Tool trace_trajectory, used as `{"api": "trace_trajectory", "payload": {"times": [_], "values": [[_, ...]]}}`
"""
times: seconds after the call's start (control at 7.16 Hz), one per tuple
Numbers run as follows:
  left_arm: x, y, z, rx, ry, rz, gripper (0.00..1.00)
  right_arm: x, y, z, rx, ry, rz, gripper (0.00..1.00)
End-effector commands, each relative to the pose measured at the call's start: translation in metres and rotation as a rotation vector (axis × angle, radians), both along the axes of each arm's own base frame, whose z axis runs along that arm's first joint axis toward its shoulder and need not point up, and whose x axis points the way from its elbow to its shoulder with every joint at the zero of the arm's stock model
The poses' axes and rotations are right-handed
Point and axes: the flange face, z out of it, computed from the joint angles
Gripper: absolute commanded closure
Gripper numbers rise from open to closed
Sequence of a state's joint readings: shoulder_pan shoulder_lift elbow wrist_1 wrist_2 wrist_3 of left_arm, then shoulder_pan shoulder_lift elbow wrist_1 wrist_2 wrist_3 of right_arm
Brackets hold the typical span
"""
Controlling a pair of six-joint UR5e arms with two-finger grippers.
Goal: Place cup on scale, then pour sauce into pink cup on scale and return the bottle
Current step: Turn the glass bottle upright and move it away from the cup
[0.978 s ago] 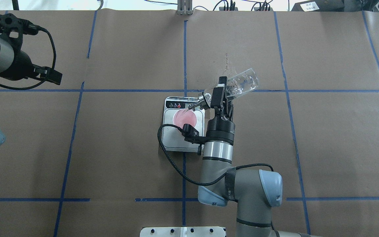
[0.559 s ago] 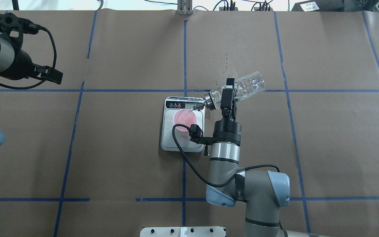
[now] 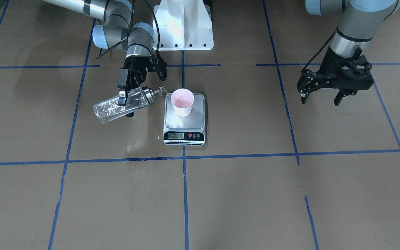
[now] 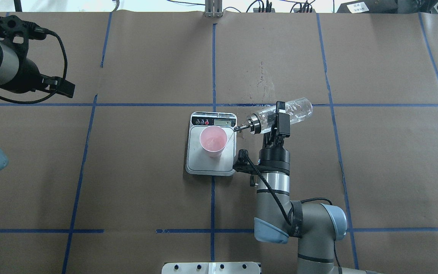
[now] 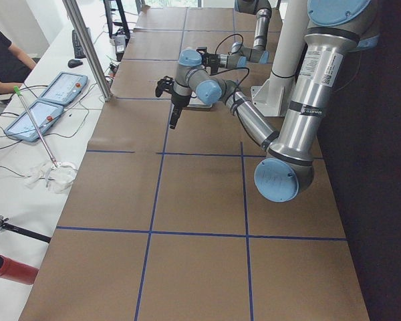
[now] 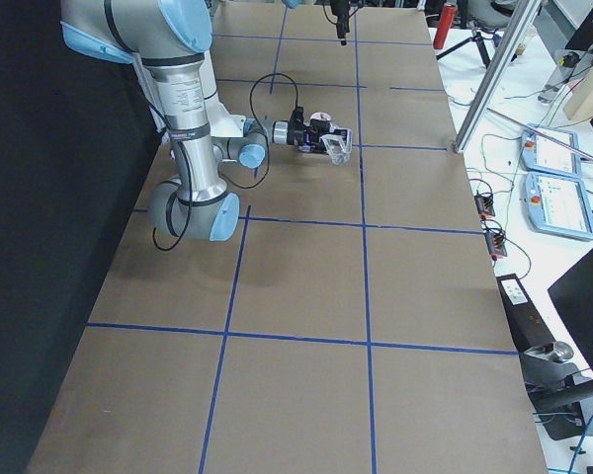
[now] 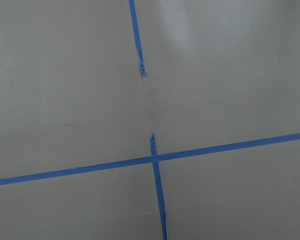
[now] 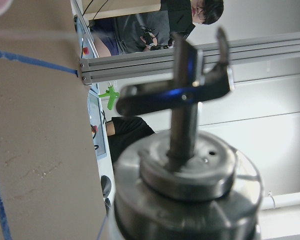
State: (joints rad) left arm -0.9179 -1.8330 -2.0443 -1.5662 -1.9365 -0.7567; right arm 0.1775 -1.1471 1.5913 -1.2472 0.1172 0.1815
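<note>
1. Left gripper (image 3: 319,100), upper right of the front view: fingers apart, holding nothing, parked well away from the action.
2. Right gripper (image 4: 278,121), centre of the overhead view: clamped on the bottle (image 4: 297,109). The bottle is tipped almost flat, with its spout at the scale's right edge, beside the cup and not over it.
3. Scale (image 4: 203,164): the cup (image 4: 213,140) sits upright on it, so I'd call step one done.
4. Sauce: I can't tell how much is in the cup. My guess is the pour's about finished. Still left is standing the bottle up and returning it.

Grey arms (image 4: 273,188), blue joint caps (image 4: 336,220), black cables (image 4: 66,57)
</note>
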Motion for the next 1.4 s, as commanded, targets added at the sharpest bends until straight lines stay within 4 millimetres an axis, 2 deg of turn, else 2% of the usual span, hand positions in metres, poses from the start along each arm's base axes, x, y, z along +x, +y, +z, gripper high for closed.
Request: {"api": "trace_trajectory", "payload": {"times": [0.0, 0.56, 0.7, 0.98, 1.12, 1.26], "values": [[0.001, 0.001, 0.000, 0.000, 0.000, 0.001, 0.00, -0.007, 0.004, -0.007, -0.016, -0.288, -0.030, 1.00], [0.001, 0.001, -0.001, 0.002, 0.000, 0.000, 0.00, -0.006, 0.004, -0.009, -0.068, -0.916, -0.024, 1.00], [0.001, 0.001, -0.001, 0.001, -0.002, -0.001, 0.00, 0.002, 0.004, -0.004, -0.061, -0.996, -0.029, 1.00], [0.000, 0.001, -0.001, 0.003, -0.002, -0.002, 0.00, 0.056, 0.018, 0.076, -0.146, -1.265, -0.145, 1.00], [0.000, 0.002, -0.002, 0.003, 0.000, -0.003, 0.00, 0.075, 0.020, 0.099, -0.147, -1.262, -0.143, 1.00], [0.000, 0.002, -0.003, 0.005, 0.001, -0.003, 0.00, 0.088, 0.022, 0.094, -0.138, -1.304, -0.151, 1.00]]}}
